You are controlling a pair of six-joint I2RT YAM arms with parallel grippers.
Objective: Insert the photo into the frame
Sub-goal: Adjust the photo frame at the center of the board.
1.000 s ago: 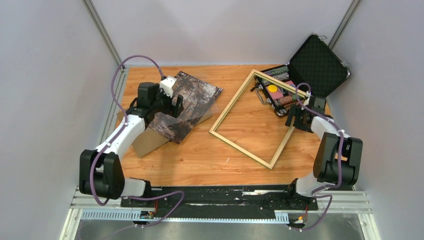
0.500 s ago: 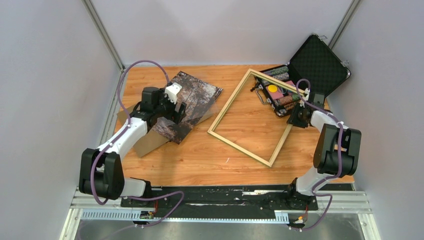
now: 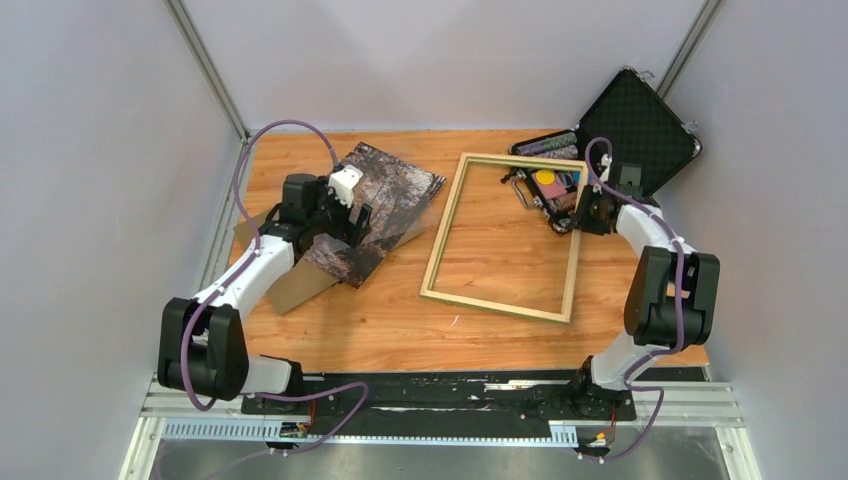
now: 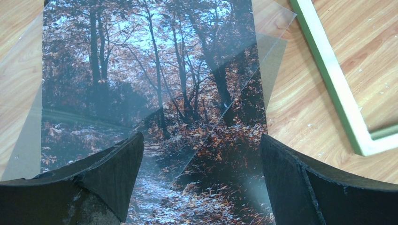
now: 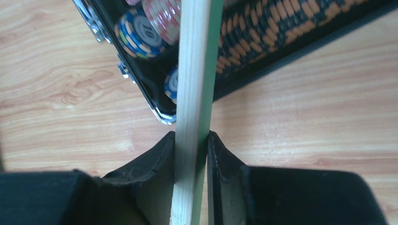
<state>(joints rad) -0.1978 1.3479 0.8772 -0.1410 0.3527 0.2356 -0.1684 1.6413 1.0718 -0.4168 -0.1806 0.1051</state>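
Note:
The photo [image 3: 385, 195], an autumn forest print, lies at the left of the table, partly on a brown backing board [image 3: 300, 285]. A clear sheet [image 4: 272, 51] lies skewed over the photo [image 4: 155, 93]. My left gripper [image 3: 352, 220] hovers just above the photo's near end, and in the left wrist view this gripper [image 4: 201, 140] is open with nothing between its fingers. The frame [image 3: 443, 225] lies pale side up at mid-table. My right gripper [image 3: 583, 213] is shut on its right rail. In the right wrist view that gripper [image 5: 191, 136] pinches the rail [image 5: 195, 70], pale wood on one face and green on the other.
An open black case [image 3: 620, 130] holding poker chips [image 5: 138, 33] stands at the back right, touching the frame's far right corner. Grey walls enclose the table on three sides. The frame's green rail [image 4: 328, 70] lies close to the right of the photo.
My right gripper has closed on the frame's right rail and swung the frame round, so it now lies squarer to the table. The left gripper shifted slightly over the photo and stays open.

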